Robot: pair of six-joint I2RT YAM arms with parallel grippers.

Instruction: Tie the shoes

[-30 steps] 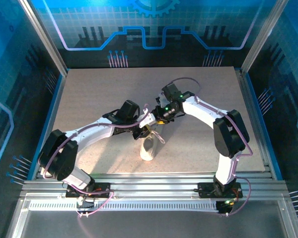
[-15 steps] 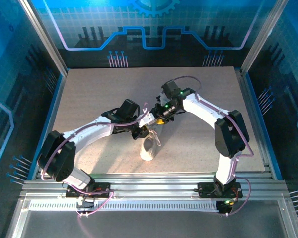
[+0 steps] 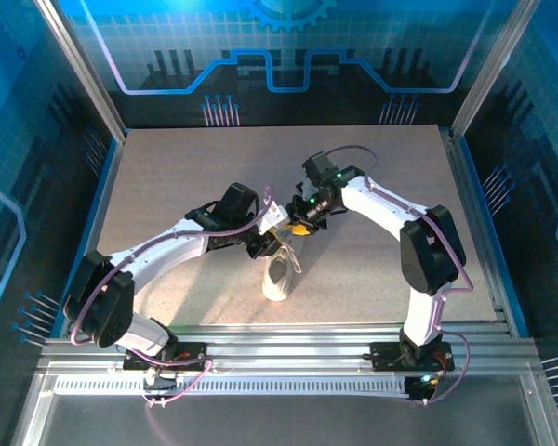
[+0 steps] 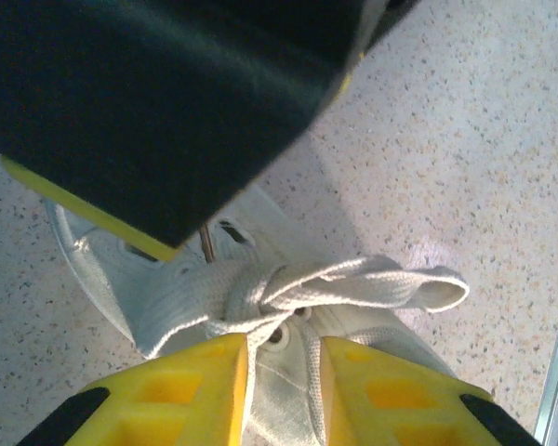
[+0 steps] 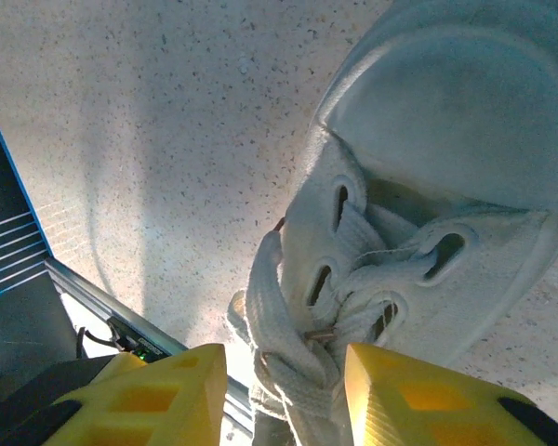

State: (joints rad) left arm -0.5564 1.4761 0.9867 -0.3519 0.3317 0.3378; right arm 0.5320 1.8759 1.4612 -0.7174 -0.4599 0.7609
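A small white sneaker (image 3: 277,279) stands mid-table with its toe towards the near edge. Both grippers meet over its laced end. My left gripper (image 3: 270,242) hangs just above the upper; its yellow fingers (image 4: 167,395) stand apart, with a lace strand and an eyelet showing in the gap of the left gripper (image 4: 284,390). A tied knot (image 4: 260,299) and one lace loop (image 4: 418,288) lie just ahead of it. My right gripper (image 3: 299,228) is open and straddles the bunched laces (image 5: 298,367) of the sneaker (image 5: 446,139), its left fingertip clear of them.
The right gripper's black body (image 4: 167,102) hangs close over the left gripper's view. The speckled table (image 3: 186,177) has free room all round the sneaker. A metal rail (image 3: 288,330) runs along the near edge, and blue walls close in the sides.
My left gripper's jaws have spread a little and the left arm has risen slightly. The right gripper and the sneaker have hardly moved.
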